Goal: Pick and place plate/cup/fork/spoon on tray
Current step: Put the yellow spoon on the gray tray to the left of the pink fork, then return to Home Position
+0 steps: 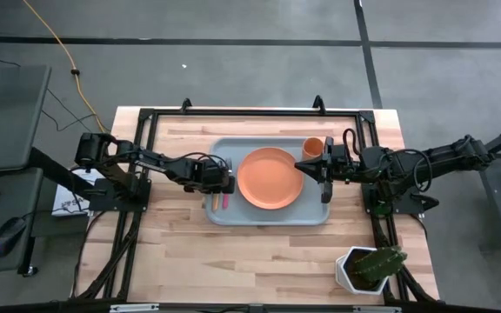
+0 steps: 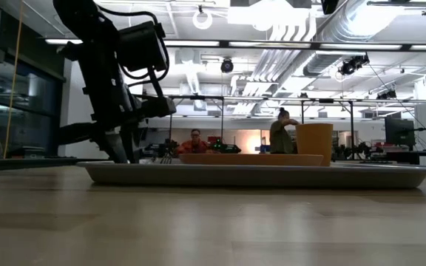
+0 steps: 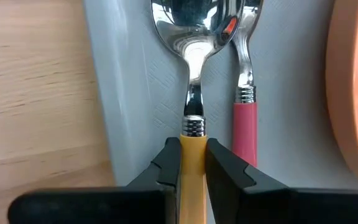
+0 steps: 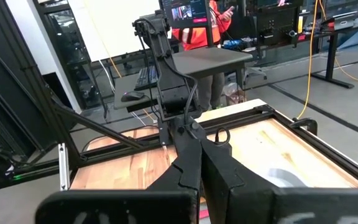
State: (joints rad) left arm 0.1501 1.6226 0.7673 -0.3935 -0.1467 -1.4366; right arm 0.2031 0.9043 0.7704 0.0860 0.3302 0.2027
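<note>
- Step in hand: placing the spoon (image 3: 192,93), apparently the last item. The plate (image 1: 270,178), cup (image 1: 313,147) and fork (image 3: 244,118) already sit on the tray (image 1: 268,216).
- Left gripper (image 3: 192,165) is over the tray's edge at 9 o'clock in the high view, fingers (image 3: 169,163) pinching the spoon's yellow handle just behind the metal collar.
- The spoon lies along the tray's 9 o'clock rim, bowl pointing away from the gripper. The fork lies parallel and just beside it, on the side toward the plate; the two bowl ends look to be touching, though the wrist view does not settle that.
- In the high view the plate sits at the tray's centre, at 3 o'clock from the left gripper, and the cup sits at the tray's 1 o'clock corner.
- Whether the spoon rests fully on the tray floor or hangs slightly above it I cannot tell from the wrist view.
- Right gripper (image 1: 301,165) is pressed together and empty, above the tray at the plate's 3 o'clock edge, just below the cup; it waits.
- Next move, as I judge: spread the left fingers to let the handle go, then lift straight up so the spoon does not drag against the fork.
</note>
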